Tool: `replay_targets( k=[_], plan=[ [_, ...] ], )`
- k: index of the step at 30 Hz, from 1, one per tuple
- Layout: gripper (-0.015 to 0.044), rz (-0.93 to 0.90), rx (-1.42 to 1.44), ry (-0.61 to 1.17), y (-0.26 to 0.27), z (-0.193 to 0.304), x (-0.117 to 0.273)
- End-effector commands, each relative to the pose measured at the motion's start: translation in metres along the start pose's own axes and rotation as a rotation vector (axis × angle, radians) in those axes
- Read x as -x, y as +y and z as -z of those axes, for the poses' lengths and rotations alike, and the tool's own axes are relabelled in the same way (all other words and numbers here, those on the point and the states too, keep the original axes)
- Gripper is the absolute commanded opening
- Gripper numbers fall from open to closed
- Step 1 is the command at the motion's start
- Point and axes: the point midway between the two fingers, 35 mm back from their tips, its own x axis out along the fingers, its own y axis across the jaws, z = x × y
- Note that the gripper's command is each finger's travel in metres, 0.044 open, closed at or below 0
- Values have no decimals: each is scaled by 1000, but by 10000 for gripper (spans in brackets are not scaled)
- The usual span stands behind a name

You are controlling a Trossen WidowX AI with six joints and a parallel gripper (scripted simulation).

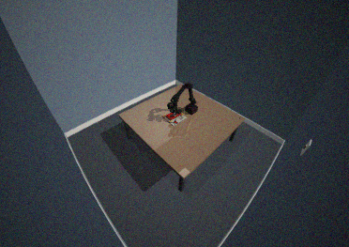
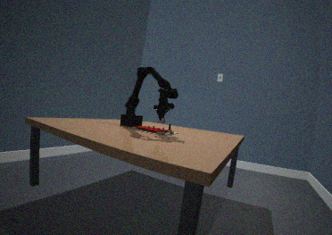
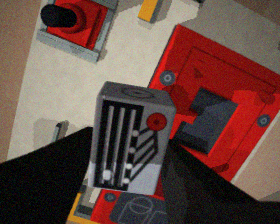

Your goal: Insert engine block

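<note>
On the worktop [image 1: 188, 139] [image 2: 134, 142] lies the red car body [image 3: 221, 107], its opening uncovered. The pincer [image 1: 174, 114] [image 2: 161, 119] [image 3: 128, 165] is clenched on the grey engine block [image 3: 131, 142], held in the air (one round red mark is on its face).

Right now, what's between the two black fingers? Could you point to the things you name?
The grey engine block [image 2: 161, 120] [image 3: 131, 142], held there above the board, fills the gap; the wrist view shows it best.
</note>
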Motion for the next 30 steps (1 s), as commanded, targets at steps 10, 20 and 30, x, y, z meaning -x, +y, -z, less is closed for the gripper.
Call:
replay_targets(
  k=[10,20,30],
  plan=[
    [0,10,-139,8,-40,5,-13],
    [0,12,-226,9,-64,9,-21],
    [158,12,-242,9,-64,9,-21]
  ],
)
